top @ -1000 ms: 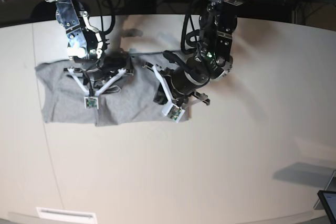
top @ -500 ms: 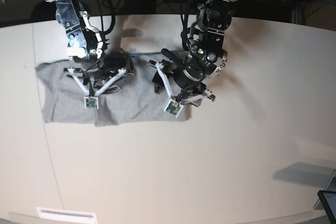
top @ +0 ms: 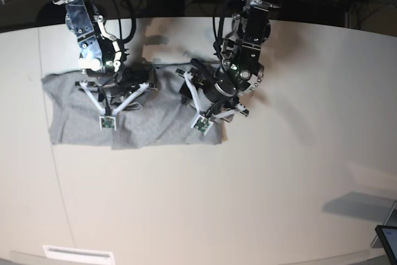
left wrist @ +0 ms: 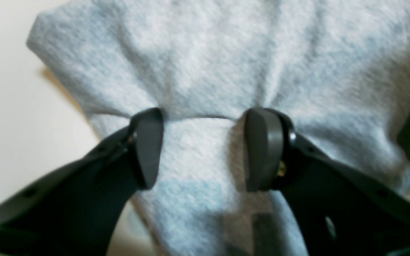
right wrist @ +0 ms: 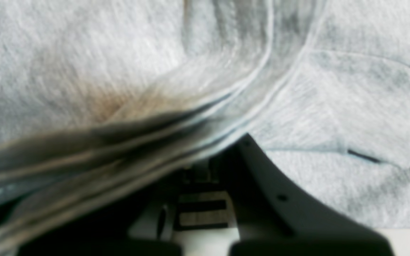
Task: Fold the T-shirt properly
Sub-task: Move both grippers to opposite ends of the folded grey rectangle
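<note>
Left wrist view: the left gripper stands with its two dark grey pads well apart, nothing pinched; between and just beyond them lies the light heather-grey cotton T-shirt, a seam edge running from one pad tip to the other, with the cloth puckered beyond it. To the left of the pads, bare cream tabletop shows past a rounded fold corner of the shirt. Right wrist view: the right gripper's jaws are together, clamped on several stacked grey layers of the T-shirt, which sweep blurred across the lower left; beyond and to the right the fabric lies flat with a hemmed edge. Base view: the T-shirt sits as a wide folded rectangle on the white table, under both arms. The right gripper is holding the cloth toward one end; the left gripper hangs over the opposite end, near that end's near corner.
</note>
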`<state>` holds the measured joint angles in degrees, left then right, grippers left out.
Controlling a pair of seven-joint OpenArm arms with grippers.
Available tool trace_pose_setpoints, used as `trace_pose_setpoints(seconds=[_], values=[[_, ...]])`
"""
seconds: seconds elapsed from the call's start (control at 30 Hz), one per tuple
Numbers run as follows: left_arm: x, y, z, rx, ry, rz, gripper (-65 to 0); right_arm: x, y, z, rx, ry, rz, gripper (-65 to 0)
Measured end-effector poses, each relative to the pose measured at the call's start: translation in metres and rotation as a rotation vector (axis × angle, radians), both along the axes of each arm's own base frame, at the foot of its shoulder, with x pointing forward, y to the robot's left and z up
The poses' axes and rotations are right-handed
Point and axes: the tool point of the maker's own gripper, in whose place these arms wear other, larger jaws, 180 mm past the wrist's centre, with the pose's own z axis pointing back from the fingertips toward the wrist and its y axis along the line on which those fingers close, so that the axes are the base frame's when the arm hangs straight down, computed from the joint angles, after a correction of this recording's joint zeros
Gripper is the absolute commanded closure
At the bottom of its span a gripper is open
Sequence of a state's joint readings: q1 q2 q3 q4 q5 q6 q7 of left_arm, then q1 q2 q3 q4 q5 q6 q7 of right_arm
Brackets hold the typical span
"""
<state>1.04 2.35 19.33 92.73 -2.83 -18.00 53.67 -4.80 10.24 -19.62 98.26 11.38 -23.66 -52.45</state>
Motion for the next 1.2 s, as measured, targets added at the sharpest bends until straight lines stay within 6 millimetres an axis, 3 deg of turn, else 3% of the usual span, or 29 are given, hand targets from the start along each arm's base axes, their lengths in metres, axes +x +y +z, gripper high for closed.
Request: trace_pose_setpoints(seconds=[0.1, 0.23, 0.33, 0.4, 0.47, 0.53, 0.67, 0.83, 0.93, 1.03, 1.2], values=[[0.001, 0.006, -0.001, 0.008, -0.005, -0.006, -36.4, -0.002, -0.005, 0.017, 0.036, -0.010, -0.037, 0.0], [0.001, 0.018, -0.002, 0.026, -0.010, -0.010, -36.4, 0.025, -0.035, 0.065, 0.033, -0.177, -0.120, -0.1], [0.003, 0.027, -0.003, 0.039, -0.016, -0.007, -36.4, 0.028, -0.054, 0.073, 0.036, -0.198, -0.177, -0.4], [0.004, 0.035, -0.003, 0.049, -0.023, -0.008, -36.4, 0.026, -0.072, 0.072, 0.031, -0.187, -0.226, -4.6], [0.005, 0.043, -0.002, 0.066, -0.029, -0.009, -36.4, 0.028, -0.090, 0.077, 0.011, -0.209, -0.233, -12.9], [0.006, 0.049, -0.002, 0.075, -0.030, -0.009, -36.4, 0.029, -0.093, 0.079, 0.091, -0.214, -0.243, -20.7], [0.008, 0.061, 0.003, 0.112, -0.047, -0.007, -36.4, 0.016, -0.104, 0.076, 0.290, -0.215, -0.350, -27.7], [0.001, 0.078, 0.015, 0.219, -0.027, 0.006, -36.4, 0.004, -0.115, 0.077, 0.486, -0.250, -0.478, -27.9], [0.007, 0.081, 0.032, 0.247, -0.045, 0.016, -36.4, -0.009, -0.114, 0.061, 0.544, -0.197, -0.517, -27.9], [0.017, 0.082, 0.053, 0.253, -0.104, 0.017, -36.4, -0.019, -0.126, 0.048, 0.541, -0.170, -0.571, -28.0], [0.014, 0.103, 0.054, 0.306, -0.096, 0.029, -36.4, -0.040, -0.125, 0.011, 0.597, -0.039, -0.643, -30.8]])
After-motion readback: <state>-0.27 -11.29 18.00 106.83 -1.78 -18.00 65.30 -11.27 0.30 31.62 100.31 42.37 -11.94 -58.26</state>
